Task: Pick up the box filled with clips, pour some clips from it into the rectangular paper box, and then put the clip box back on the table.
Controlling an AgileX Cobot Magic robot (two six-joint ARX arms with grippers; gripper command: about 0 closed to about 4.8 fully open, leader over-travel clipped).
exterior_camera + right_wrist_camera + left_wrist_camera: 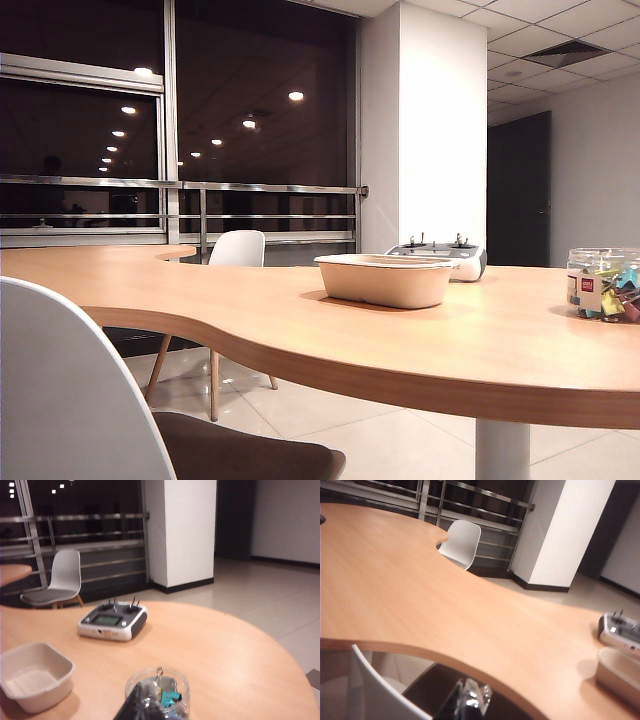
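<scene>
On table (300, 330), clip tub (603, 284) upright, tray (385, 279) broadside, both jaws closed

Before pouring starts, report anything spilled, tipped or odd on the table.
Nothing stands out. Clip tub stands upright with its clips inside, paper tray sits level and empty, table unspilled. Both grippers hang back, shut.
</scene>
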